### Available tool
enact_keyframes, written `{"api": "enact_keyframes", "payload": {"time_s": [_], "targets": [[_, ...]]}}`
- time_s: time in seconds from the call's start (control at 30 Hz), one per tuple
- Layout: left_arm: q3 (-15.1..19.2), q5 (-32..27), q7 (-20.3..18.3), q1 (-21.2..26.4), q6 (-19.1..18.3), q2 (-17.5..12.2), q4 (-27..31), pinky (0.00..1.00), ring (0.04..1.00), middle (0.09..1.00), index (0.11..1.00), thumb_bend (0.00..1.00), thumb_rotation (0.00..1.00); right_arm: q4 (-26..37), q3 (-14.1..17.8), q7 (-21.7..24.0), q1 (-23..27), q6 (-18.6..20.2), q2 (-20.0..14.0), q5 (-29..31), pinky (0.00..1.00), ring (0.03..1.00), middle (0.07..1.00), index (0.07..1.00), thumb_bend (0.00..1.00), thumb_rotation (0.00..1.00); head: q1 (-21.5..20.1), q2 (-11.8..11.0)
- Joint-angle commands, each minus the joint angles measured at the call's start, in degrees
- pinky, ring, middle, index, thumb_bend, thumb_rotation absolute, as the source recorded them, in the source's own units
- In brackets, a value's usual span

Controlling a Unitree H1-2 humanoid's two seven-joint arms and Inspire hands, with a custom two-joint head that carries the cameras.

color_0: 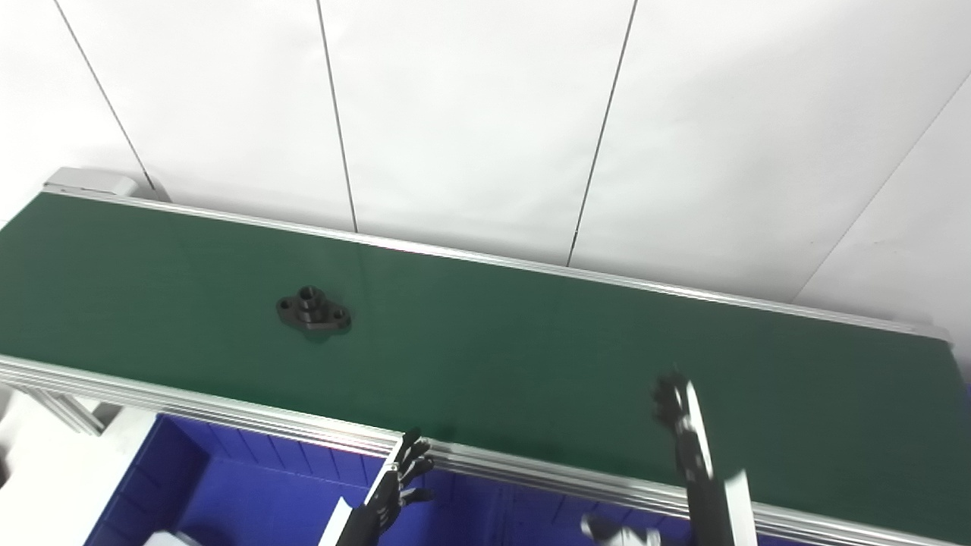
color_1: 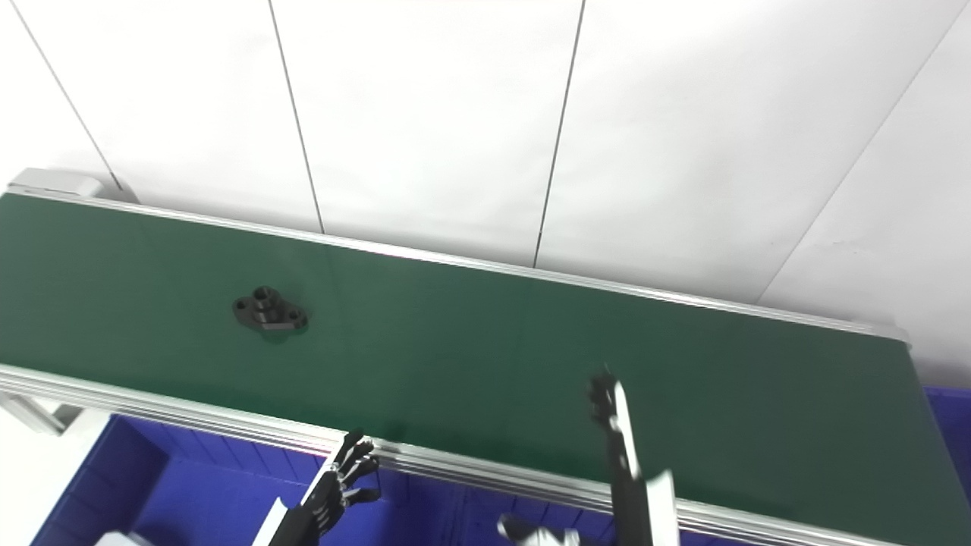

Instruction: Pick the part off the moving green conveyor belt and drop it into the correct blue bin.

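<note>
A black flanged part [color_0: 313, 311] with a raised hub and bolt holes lies flat on the green conveyor belt [color_0: 531, 356], left of middle; it also shows in the right eye view [color_1: 270, 311]. My left hand [color_0: 398, 481] is open and empty, fingers spread, at the belt's near rail, below and right of the part. My right hand [color_0: 679, 425] reaches over the belt's near half, far right of the part, fingers extended, holding nothing. A blue bin [color_0: 227, 485] sits below the near rail.
Aluminium rails [color_0: 227, 413] border the belt. A white panelled wall [color_0: 485, 114] stands behind. A second blue bin's edge [color_1: 948, 425] shows at the right. A pale object [color_0: 163, 538] lies in the left bin.
</note>
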State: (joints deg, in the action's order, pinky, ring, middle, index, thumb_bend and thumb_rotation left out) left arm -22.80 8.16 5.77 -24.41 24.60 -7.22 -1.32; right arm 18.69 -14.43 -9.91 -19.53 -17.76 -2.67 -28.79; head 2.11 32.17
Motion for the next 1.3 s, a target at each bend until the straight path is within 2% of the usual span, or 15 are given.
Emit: {"api": "enact_keyframes", "payload": {"time_s": [0.0, 0.13, 0.3, 0.47, 0.53, 0.63, 0.77, 0.9, 1.1, 1.27], "targets": [[-0.4, -0.3, 0.3, 0.3, 2.3, -0.2, 1.5, 0.77, 0.906, 0.957, 0.989, 1.00, 0.88, 2.7, 0.6, 2.9, 3.2, 4.7, 0.9, -2.8, 0.86, 0.940, 0.962, 0.993, 0.92, 0.71, 0.1, 0.0], [-0.4, -0.4, 0.2, 0.4, 2.3, -0.2, 1.5, 0.76, 0.904, 0.955, 0.987, 1.00, 0.87, 4.0, 1.2, 7.7, 9.9, 12.0, 1.5, -4.8, 0.78, 0.892, 0.922, 0.937, 0.96, 0.70, -0.2, 0.3], [-0.5, 0.0, 0.4, 0.7, 2.3, -0.6, 1.3, 0.77, 0.902, 0.953, 0.990, 1.00, 0.88, 2.4, 1.0, 10.2, 17.1, 16.8, 2.3, -7.6, 0.74, 0.847, 0.883, 0.865, 0.96, 0.66, -0.9, 0.9], [-0.4, -0.5, -0.3, 0.4, 2.3, -0.9, 1.7, 0.78, 0.912, 0.960, 0.998, 1.00, 0.88, -1.7, -0.4, 12.4, 25.0, 21.2, 3.1, -13.2, 0.70, 0.812, 0.857, 0.838, 0.96, 0.62, -1.7, 1.5], [-0.4, -0.7, -0.7, 0.4, 2.3, -1.1, 1.8, 0.80, 0.921, 0.969, 1.000, 1.00, 0.88, -3.7, -1.7, 13.1, 28.0, 22.6, 3.0, -16.3, 0.70, 0.809, 0.857, 0.840, 0.96, 0.63, -1.9, 1.6], [-0.6, -0.4, -0.5, 0.4, 2.3, -1.4, 1.8, 0.79, 0.919, 0.969, 1.000, 1.00, 0.88, -7.4, -3.9, 15.1, 33.0, 25.0, 2.7, -21.5, 0.79, 0.847, 0.875, 0.874, 0.95, 0.68, -2.2, 1.7], [-1.1, -0.1, -0.6, 0.4, 2.3, -1.9, 2.1, 0.80, 0.921, 0.973, 1.000, 1.00, 0.87, -11.8, -5.6, 17.1, 38.5, 28.3, 3.9, -24.1, 0.77, 0.857, 0.885, 0.894, 0.98, 0.71, -2.4, 2.0], [-1.5, 0.7, -0.2, 0.0, 2.3, -1.7, 2.9, 0.80, 0.922, 0.971, 1.000, 1.00, 0.87, -17.7, -6.9, 17.8, 44.6, 30.5, 5.6, -24.9, 0.78, 0.851, 0.884, 0.902, 1.00, 0.69, -1.6, 2.5], [-3.3, 3.4, 1.7, -0.2, 2.3, -1.7, 3.2, 0.78, 0.911, 0.963, 1.000, 1.00, 0.87, -28.3, -9.4, 16.4, 51.9, 32.0, 7.5, -26.0, 0.77, 0.827, 0.870, 0.895, 1.00, 0.65, -0.9, 2.3], [-4.4, 5.3, 2.5, -0.6, 2.3, -1.2, 4.0, 0.77, 0.918, 0.964, 0.999, 1.00, 0.89, -36.8, -11.2, 14.6, 56.4, 31.6, 8.6, -25.3, 0.77, 0.827, 0.870, 0.888, 1.00, 0.65, 0.3, 2.5]]}}
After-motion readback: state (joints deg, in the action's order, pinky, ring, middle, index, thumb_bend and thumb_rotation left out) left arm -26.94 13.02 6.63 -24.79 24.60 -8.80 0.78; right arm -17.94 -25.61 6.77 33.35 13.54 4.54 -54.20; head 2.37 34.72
